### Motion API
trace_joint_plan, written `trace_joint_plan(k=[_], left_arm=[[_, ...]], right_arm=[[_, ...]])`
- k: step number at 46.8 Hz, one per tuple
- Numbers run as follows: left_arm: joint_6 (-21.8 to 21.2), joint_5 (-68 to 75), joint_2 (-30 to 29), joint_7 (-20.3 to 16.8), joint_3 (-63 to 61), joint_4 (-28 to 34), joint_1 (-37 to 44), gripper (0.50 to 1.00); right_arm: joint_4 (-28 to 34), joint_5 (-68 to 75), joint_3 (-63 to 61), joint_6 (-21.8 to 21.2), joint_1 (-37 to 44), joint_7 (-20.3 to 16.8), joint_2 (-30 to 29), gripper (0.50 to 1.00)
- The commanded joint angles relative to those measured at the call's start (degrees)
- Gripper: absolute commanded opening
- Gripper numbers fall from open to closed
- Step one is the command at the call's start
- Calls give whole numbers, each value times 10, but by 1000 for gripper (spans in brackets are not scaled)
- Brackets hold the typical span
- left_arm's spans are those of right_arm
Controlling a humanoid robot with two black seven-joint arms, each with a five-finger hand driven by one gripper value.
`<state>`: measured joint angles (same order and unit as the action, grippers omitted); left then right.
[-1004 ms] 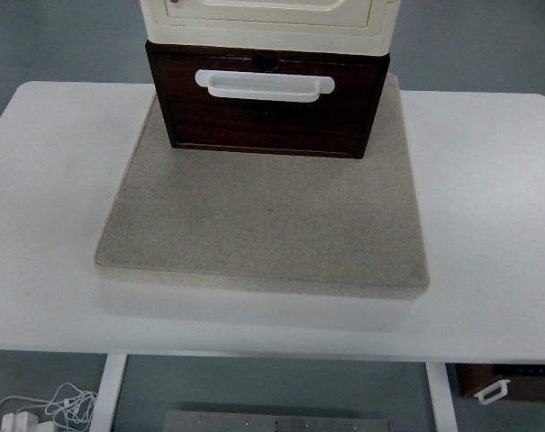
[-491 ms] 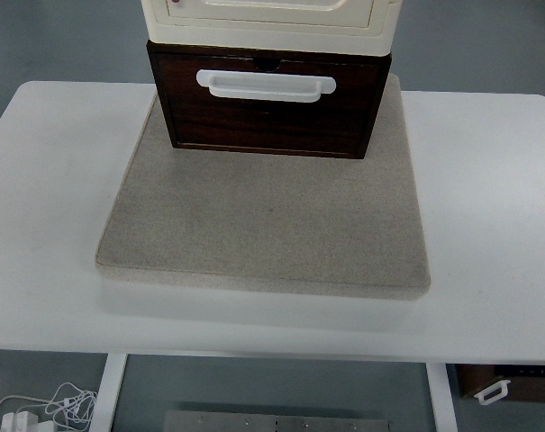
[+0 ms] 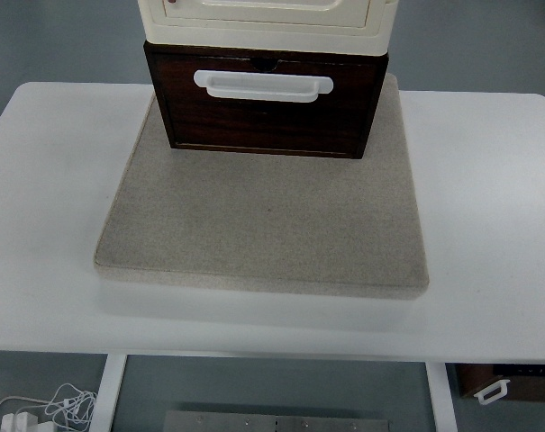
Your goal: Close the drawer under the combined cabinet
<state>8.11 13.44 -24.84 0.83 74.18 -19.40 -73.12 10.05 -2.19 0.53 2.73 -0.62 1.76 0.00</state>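
The dark wooden drawer [image 3: 265, 106] sat at the far edge of the table [image 3: 488, 180], beneath the cream cabinet [image 3: 267, 16] stacked on it, its front face sitting within its frame, so it read as shut. A white handle [image 3: 263, 85] ran across the upper part of that front. The whole stack rested on the far part of a grey felt mat [image 3: 263, 225], which covered the middle of the table and left bare white surface on both sides and along the near edge.

The likeliest trouble, as I judged it, was the stack itself: it stood loose on the mat, so a push on the drawer front could slide the whole unit toward the far edge. A push landing too high would press the cream cabinet and could tip it.

Neither hand was in the top view, so nothing could be said of their fingers, nor of how far either stood from the drawer. Nothing touched the drawer.
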Motion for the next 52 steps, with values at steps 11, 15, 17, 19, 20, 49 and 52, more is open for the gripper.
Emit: trace_joint_plan(k=[11, 15, 17, 19, 20, 49, 52], left_arm=[[-20, -46, 42, -21, 1, 2, 84, 996], [-8, -73, 59, -21, 0, 3, 103, 999], [0, -79, 67, -21, 0, 4, 109, 996], [8, -80, 76, -23, 1, 5, 114, 996], [11, -80, 80, -23, 1, 5, 118, 996], [42, -112, 173, -68, 1, 14, 153, 996], [42, -112, 179, -70, 1, 14, 153, 999]], right_arm=[[1, 0, 0, -1, 0, 0, 0, 952], [0, 0, 0, -1, 0, 0, 0, 952], [0, 0, 0, -1, 0, 0, 0, 952], [1, 0, 0, 0, 0, 0, 0, 952], [0, 0, 0, 0, 0, 0, 0, 952], [1, 0, -1, -1, 0, 0, 0, 952], [1, 0, -4, -2, 0, 1, 0, 952]])
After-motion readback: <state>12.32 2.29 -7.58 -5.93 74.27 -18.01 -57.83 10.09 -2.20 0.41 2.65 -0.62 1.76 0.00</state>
